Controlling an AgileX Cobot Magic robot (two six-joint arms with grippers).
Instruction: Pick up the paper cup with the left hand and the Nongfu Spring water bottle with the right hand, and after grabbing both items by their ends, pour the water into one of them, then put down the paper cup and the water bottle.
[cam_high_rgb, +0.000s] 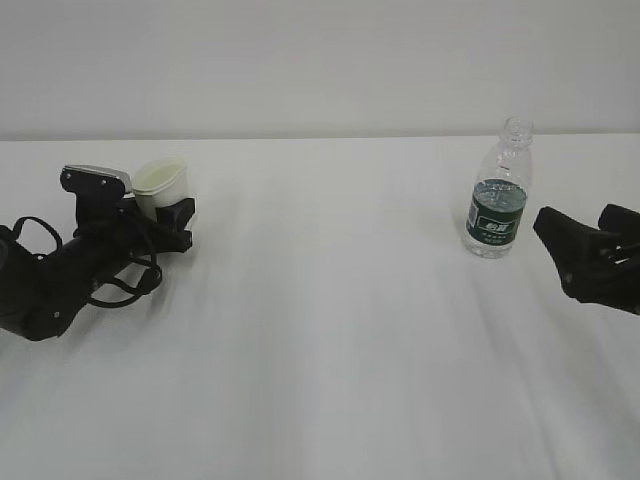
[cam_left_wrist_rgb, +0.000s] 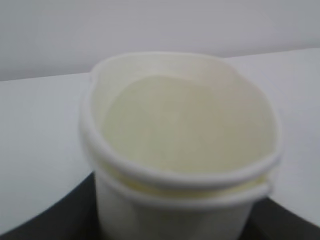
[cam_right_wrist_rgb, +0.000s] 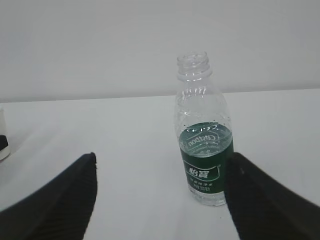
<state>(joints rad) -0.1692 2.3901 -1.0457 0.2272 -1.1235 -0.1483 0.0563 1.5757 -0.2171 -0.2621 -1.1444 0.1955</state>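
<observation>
Showing squashed paper cup (cam_left_wrist_rgb: 180, 150) rim: left wrist view only.

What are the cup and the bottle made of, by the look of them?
Cup: likely paper, matte white, with a rolled rim that looks squeezed out of round in the left wrist view.
Bottle: clear ribbed plastic, glossy, see-through, threaded neck without a cap, dark green label that looks like printed film.

White table (cam_high_rgb: 330, 330), plain surface. Standing on it: C'estbon water bottle (cam_high_rgb: 499, 195), upright, uncapped, at 2 o'clock; paper cup (cam_high_rgb: 163, 187) at 10 o'clock.
</observation>
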